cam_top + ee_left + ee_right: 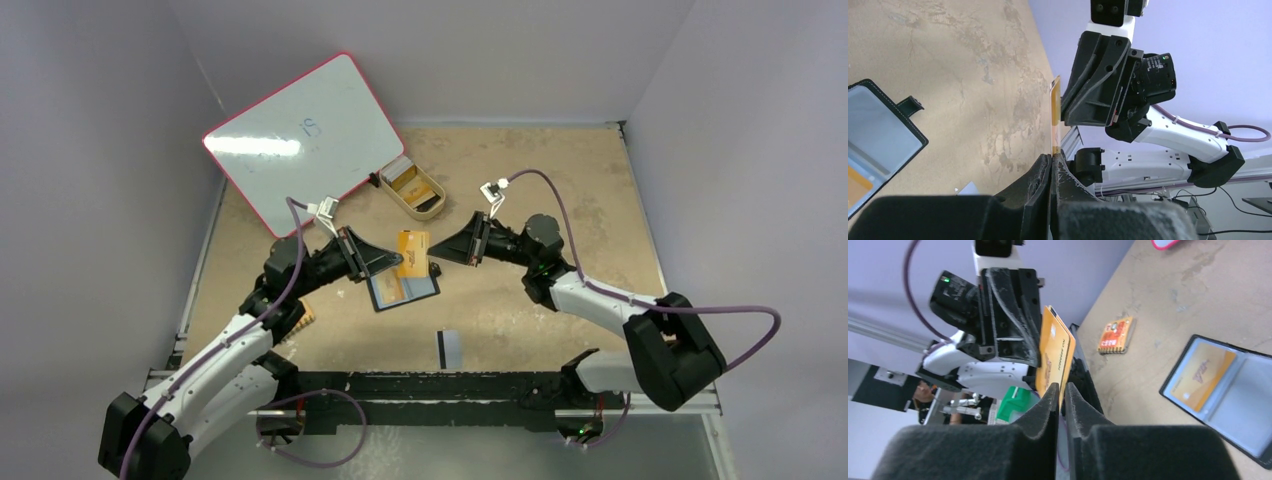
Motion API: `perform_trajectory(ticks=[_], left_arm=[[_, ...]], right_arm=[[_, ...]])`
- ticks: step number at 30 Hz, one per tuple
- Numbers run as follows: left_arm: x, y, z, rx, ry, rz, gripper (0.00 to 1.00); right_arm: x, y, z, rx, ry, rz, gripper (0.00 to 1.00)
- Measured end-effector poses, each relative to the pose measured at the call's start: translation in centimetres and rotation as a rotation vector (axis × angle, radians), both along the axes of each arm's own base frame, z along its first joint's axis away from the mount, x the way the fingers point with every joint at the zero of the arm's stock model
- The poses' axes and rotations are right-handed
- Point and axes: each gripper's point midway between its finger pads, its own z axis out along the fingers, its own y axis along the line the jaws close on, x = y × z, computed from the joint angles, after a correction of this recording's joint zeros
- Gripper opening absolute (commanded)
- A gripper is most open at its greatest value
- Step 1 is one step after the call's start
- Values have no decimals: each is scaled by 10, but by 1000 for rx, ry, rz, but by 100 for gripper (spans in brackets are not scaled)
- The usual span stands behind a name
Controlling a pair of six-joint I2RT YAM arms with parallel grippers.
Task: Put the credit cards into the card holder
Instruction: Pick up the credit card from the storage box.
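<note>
Orange card [412,250] held upright above open black wallet [422,287], left gripper [399,262] clamped tight on one edge, right gripper [431,250] narrowly pinching the opposite edge, second orange card [1203,371] in wallet pocket.

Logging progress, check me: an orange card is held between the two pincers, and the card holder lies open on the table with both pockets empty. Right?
Not quite: the right wrist view shows a second orange card in one pocket of the card holder. The held orange card between left pincer and right pincer, and the open holder, stand.
</note>
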Motion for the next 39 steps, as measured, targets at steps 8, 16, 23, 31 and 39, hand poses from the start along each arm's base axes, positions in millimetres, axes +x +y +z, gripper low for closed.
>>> perform_trajectory(ticks=[8,16,23,31,39], left_arm=[[-1,-2,0,-3,1,-14,0],[-5,-4,6,-63,-5,-29,0],[-6,-5,9,-116,0,-38,0],[-6,-5,3,-88,13,-36,0],[-3,3,8,5,-29,2,0]], right_arm=[[-3,-3,11,84,-15,11,6],[-6,-3,13,99,-14,28,37],[-9,-2,13,98,-19,39,9],[-15,-2,23,133,-26,66,0],[-4,-14,18,122,-6,19,0]])
